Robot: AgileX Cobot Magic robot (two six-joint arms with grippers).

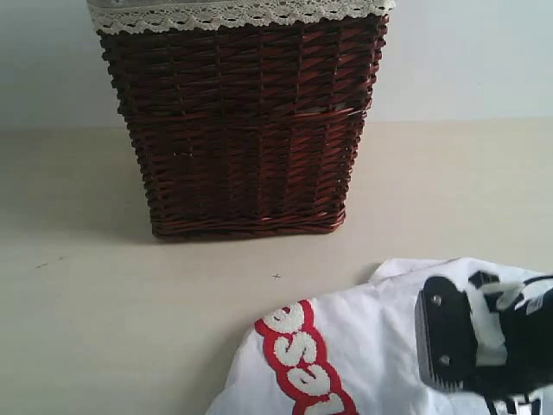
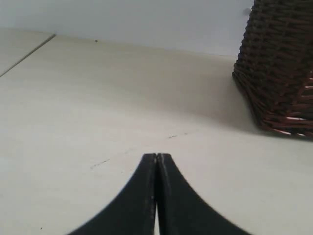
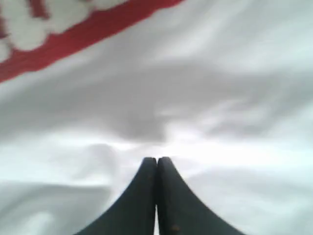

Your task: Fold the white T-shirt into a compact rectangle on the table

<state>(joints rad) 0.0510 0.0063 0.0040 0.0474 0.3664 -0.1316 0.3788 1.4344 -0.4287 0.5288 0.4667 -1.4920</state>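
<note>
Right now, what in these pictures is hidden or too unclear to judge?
- white T-shirt: the exterior view's bottom edge and the right arm hide most of it; the lettering is incomplete.
- basket: the top edge cuts its opening; the wicker wall hides the inside.
- right jaws: the right wrist view is blurred; pinched cloth cannot be confirmed.

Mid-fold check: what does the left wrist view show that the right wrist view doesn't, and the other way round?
Only the left wrist view: bare table, a corner of the dark wicker basket and the pale wall behind it; no cloth. Only the right wrist view: the white T-shirt, wrinkled and filling the picture, with a strip of its red-outlined lettering. Both: black jaws pressed together, the left gripper over the table, the right gripper over the T-shirt, nothing visibly pinched in either.
</note>
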